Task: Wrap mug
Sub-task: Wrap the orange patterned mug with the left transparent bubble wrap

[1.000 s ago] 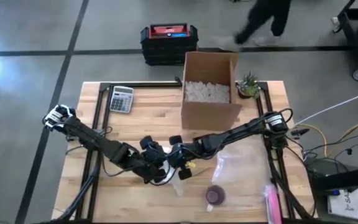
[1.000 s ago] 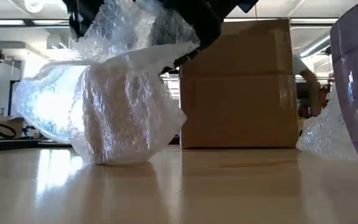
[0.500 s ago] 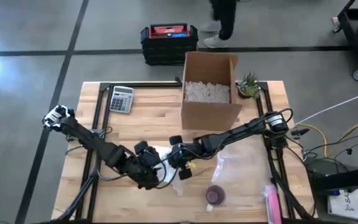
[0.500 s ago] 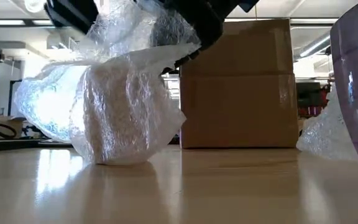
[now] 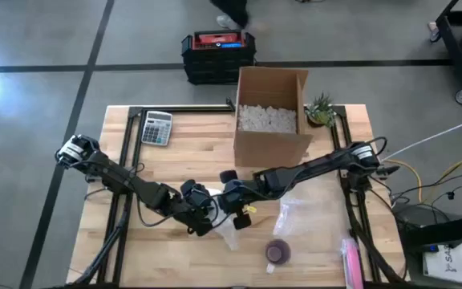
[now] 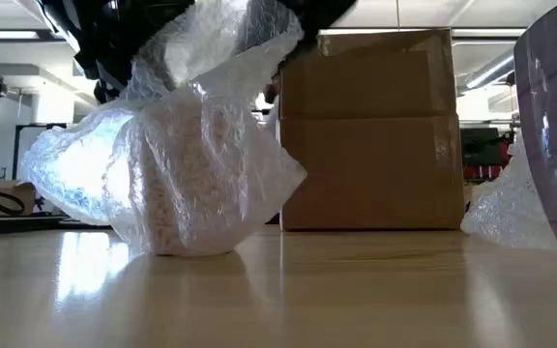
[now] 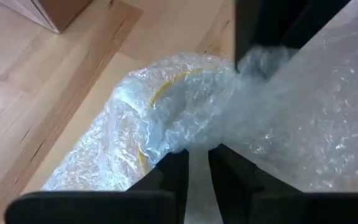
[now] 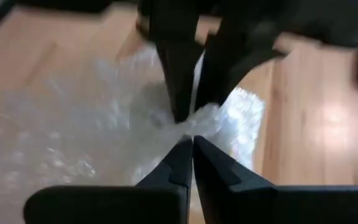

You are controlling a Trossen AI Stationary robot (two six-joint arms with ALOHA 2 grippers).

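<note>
A bubble wrap bundle stands on the table's near middle, its base on the wood; something white with a yellow line shows through it. The wrap is gathered into a tuft at the top. My left gripper and my right gripper meet over the bundle, each shut on the wrap. A purple mug stands bare near the front edge, to the right of the bundle, and shows large at the right of the low view. My left gripper pinches the gathered bubble wrap between its two fingers at the bundle's top, coming slanting from the table's left. The bundle's base stays on the table. My right gripper pinches the gathered tuft of wrap at its fingertips, coming from the table's right, opposite the left fingers. The wrap rises bunched from the bundle to the fingers.
A second sheet of bubble wrap lies right of the bundle. An open cardboard box with white filler stands at the back, a small plant beside it, a calculator at the back left, and a pink thing at the front right.
My left gripper drew back toward the table's left and near edge, then returned to the bundle's top. The wrap's upper flap, which lay folded over sideways, now stands gathered upward; the bundle's base has stayed in place.
</note>
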